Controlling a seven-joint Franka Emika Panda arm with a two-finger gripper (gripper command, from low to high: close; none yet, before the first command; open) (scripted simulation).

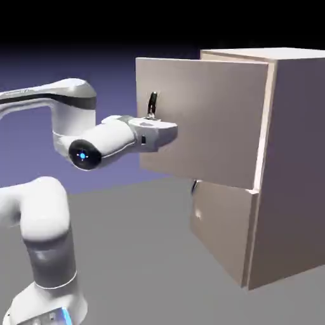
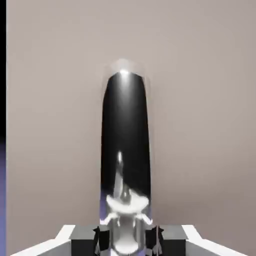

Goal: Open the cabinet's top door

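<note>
Top door (image 1: 203, 120) stands swung well out; my tool (image 1: 152, 124) is clamped shut on the handle (image 2: 125, 150) ahead, so I'd follow the hinge arc, wrist square.

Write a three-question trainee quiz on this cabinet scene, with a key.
1. True or false: the top door stands swung out from the cabinet.
2. What is the gripper shut on? A) the lower door's edge B) the top door's handle C) nothing
3. Fill in: the lower door is ____.

Key:
1. True: its handle side stands out toward the arm.
2. B: the hand view shows the dark handle between the fingertips.
3. Closed, unlike the top door.
</note>
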